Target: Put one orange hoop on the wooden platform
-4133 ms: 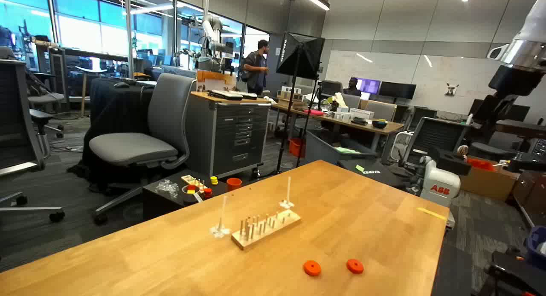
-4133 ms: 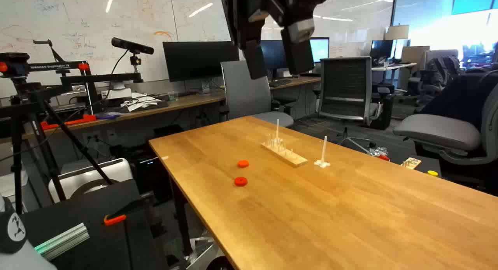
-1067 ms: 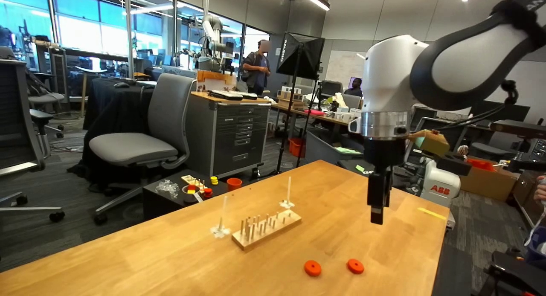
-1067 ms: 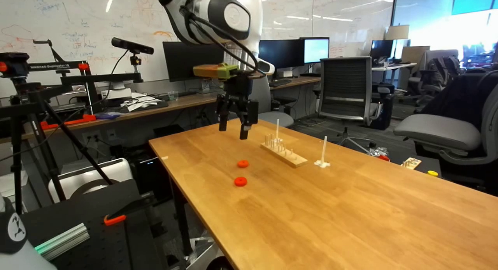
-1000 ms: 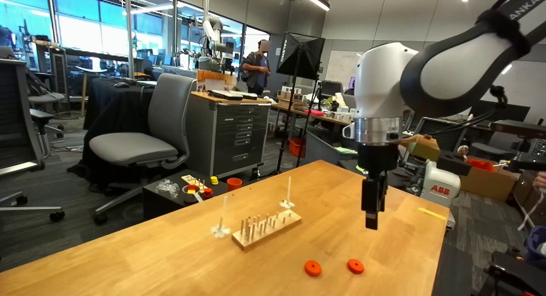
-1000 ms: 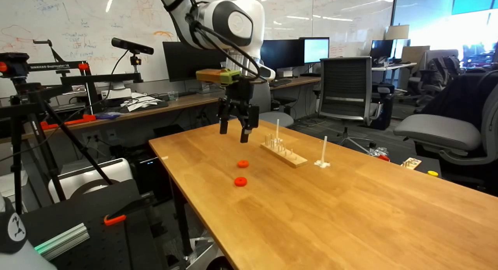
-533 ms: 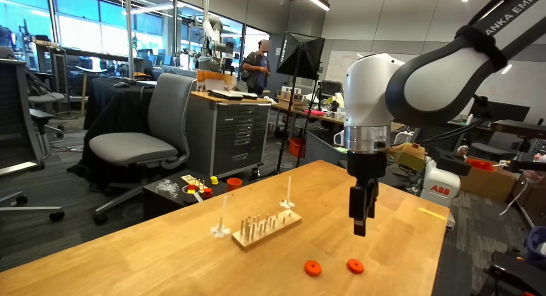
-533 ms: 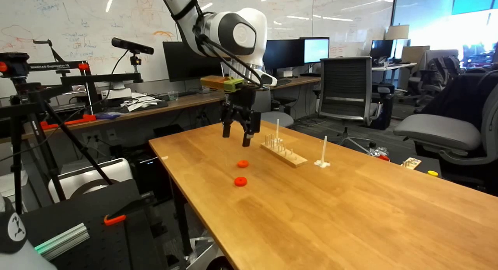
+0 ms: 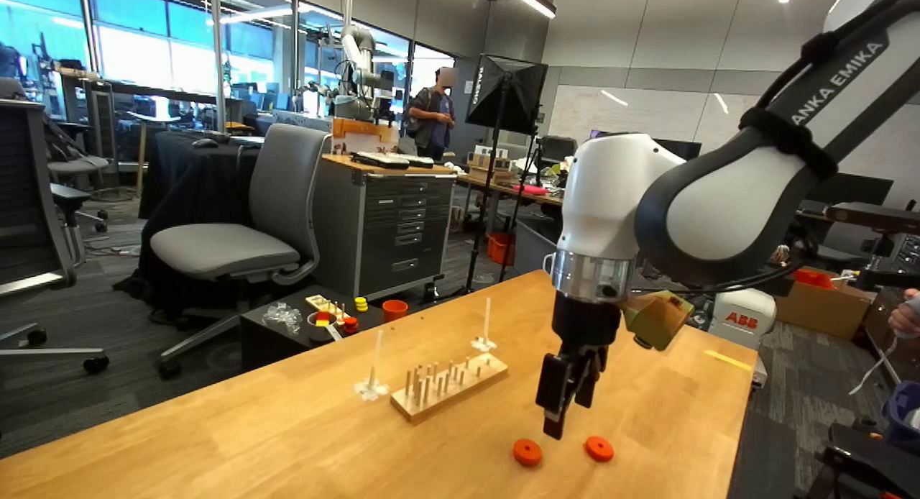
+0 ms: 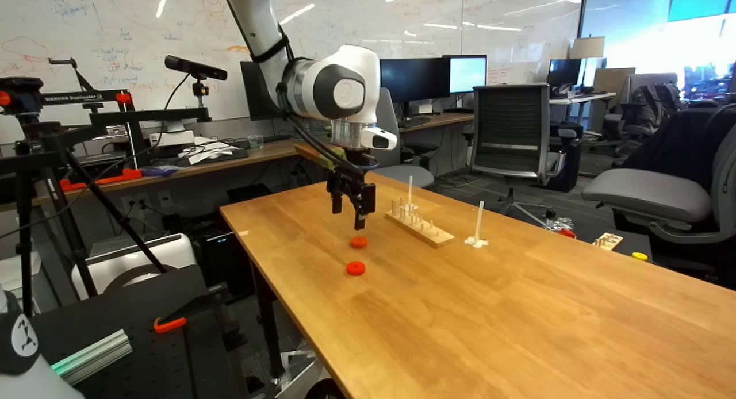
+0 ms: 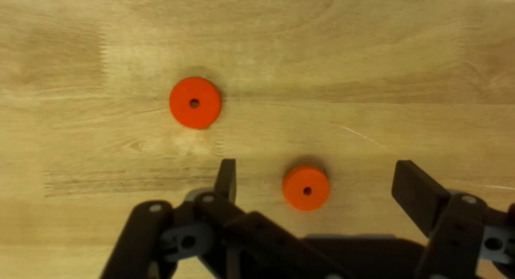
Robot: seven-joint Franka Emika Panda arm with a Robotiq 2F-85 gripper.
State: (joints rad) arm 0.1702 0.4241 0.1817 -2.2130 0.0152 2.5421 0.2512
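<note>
wrist view, gripper (image 11: 315, 172) spread, two orange hoops (image 11: 298, 189) on tabletop (image 11: 362, 54)

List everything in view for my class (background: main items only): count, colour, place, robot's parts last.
Table: 1, light wood, foreground
Hoops: 2, orange, apart on the table
Platform: 1, pale wood, on the table
Pegs: several, pale wood, upright on the platform
Rods: 2, whitish, upright beside the platform
Strip: 1, yellow, near the table's edge
Chairs: several, mostly grey, beyond the table
Cabinet: 1, grey, beyond the table
Lamp: 1, black, beyond the table
Monitors: several, mostly black, at the back
Person: at least 1, dark-clothed, at the back
Arm: 1, white and grey, over the table
Hand: 1, black, open and empty above the hoops
</note>
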